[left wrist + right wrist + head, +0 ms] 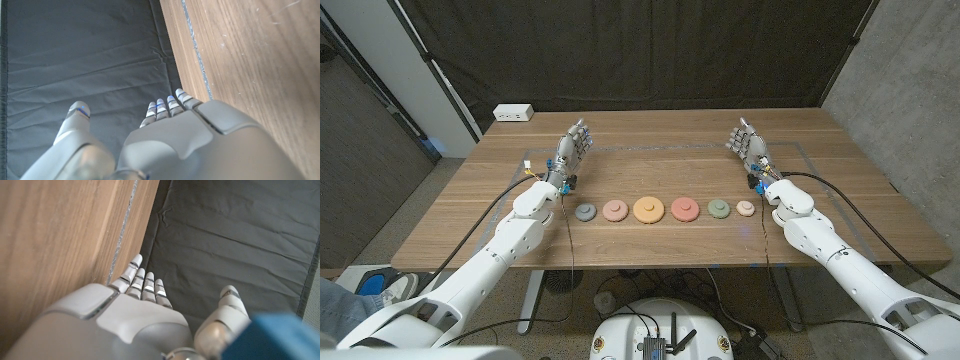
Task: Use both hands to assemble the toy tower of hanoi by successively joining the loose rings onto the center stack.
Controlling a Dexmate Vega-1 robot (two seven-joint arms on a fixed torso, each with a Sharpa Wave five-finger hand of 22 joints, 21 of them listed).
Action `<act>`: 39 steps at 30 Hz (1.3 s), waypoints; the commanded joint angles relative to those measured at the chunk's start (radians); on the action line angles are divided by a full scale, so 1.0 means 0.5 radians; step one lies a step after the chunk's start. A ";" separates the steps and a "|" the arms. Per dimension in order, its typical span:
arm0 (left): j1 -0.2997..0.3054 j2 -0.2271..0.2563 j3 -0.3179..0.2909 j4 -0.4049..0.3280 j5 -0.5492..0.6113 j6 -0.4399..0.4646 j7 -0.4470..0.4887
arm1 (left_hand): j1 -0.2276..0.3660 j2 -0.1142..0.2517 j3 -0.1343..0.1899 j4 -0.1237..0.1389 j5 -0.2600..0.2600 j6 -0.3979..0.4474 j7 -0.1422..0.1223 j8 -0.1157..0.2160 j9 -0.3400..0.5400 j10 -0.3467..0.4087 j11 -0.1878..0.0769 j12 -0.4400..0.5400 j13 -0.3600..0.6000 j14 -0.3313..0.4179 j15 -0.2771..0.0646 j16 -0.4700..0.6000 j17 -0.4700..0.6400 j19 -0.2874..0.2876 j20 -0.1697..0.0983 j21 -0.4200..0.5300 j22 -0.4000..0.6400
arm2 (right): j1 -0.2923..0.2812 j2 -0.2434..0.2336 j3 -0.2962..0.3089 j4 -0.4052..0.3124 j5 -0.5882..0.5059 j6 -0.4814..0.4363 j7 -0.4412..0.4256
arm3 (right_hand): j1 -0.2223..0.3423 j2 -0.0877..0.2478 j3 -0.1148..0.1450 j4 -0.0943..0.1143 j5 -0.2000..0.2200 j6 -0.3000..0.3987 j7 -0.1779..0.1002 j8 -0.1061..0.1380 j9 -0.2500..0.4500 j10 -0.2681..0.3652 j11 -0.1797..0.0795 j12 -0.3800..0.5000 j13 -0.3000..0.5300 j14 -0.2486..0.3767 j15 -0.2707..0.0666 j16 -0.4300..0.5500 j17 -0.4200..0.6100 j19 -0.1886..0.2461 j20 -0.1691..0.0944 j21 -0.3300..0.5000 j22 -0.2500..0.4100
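Left hand (573,146), right hand (747,141) empty, beyond ring row (665,209).

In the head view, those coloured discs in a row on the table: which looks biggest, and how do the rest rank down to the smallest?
Largest to smallest, as they look:
1. orange ring
2. red ring
3. pink ring
4. grey ring and green ring, too alike to separate
5. pale cream ring
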 commanded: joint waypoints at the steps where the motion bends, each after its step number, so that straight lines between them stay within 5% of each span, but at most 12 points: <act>1: 0.017 -0.003 -0.021 0.022 -0.027 -0.052 -0.040 | 0.025 0.009 0.015 0.000 0.012 0.014 0.026 0.017 0.003 -0.016 -0.002 0.011 0.010 -0.005 -0.012 0.011 0.007 0.016 -0.182 0.016 0.006 | -0.041 -0.008 -0.006 -0.051 -0.049 0.015 -0.072 | 0.008 0.009 0.006 -0.002 0.013 0.025 0.067 0.015 0.001 0.027 0.002 0.010 0.004 0.027 -0.001 0.010 0.006 0.026 -0.001 0.005 0.008; 17: 0.047 -0.002 -0.011 -0.008 0.040 -0.103 0.021 | 0.075 0.037 0.031 -0.005 0.010 0.138 0.035 0.037 0.003 0.113 0.019 0.046 0.008 0.221 0.007 0.061 0.008 0.165 -0.135 0.052 0.009 | -0.108 -0.013 0.009 -0.095 -0.110 0.073 -0.169 | 0.015 0.055 0.006 -0.015 0.011 0.111 0.003 0.039 -0.006 0.170 -0.038 0.024 -0.001 0.192 -0.001 0.051 -0.010 0.164 0.031 -0.017 0.014; 28: 0.066 0.001 -0.011 -0.040 0.072 -0.084 0.095 | 0.068 0.033 0.022 0.005 0.011 0.172 0.025 0.028 0.004 0.150 -0.003 0.042 0.007 0.430 -0.025 0.111 0.023 0.279 -0.085 0.086 0.023 | -0.121 -0.004 0.029 -0.087 -0.117 0.084 -0.220 | 0.018 0.093 -0.002 -0.029 0.013 0.170 -0.058 0.045 -0.003 0.293 -0.057 0.027 0.008 0.460 0.013 0.143 -0.003 0.400 0.055 -0.002 0.022; 31: 0.072 0.007 -0.013 -0.056 0.065 -0.061 0.106 | 0.057 0.033 0.018 0.012 0.011 0.181 0.021 0.027 0.004 0.164 -0.003 0.042 0.007 0.510 -0.022 0.135 0.033 0.314 -0.069 0.098 0.029 | -0.126 0.000 0.036 -0.085 -0.107 0.087 -0.222 | 0.017 0.105 -0.008 -0.035 0.014 0.180 -0.069 0.042 0.000 0.344 -0.069 0.032 0.021 0.576 0.016 0.190 0.015 0.549 0.063 0.027 0.027; 39: 0.076 0.009 -0.015 -0.070 0.063 -0.041 0.124 | 0.034 0.040 0.011 0.021 0.012 0.194 0.013 0.023 0.005 0.197 0.004 0.045 0.008 0.676 -0.041 0.184 0.057 0.414 -0.026 0.141 0.046 | -0.117 0.006 0.037 -0.066 -0.114 0.086 -0.236 | 0.012 0.120 -0.022 -0.040 0.015 0.212 -0.092 0.046 0.005 0.382 -0.085 0.041 0.056 0.818 0.013 0.304 0.074 0.748 0.078 0.070 0.035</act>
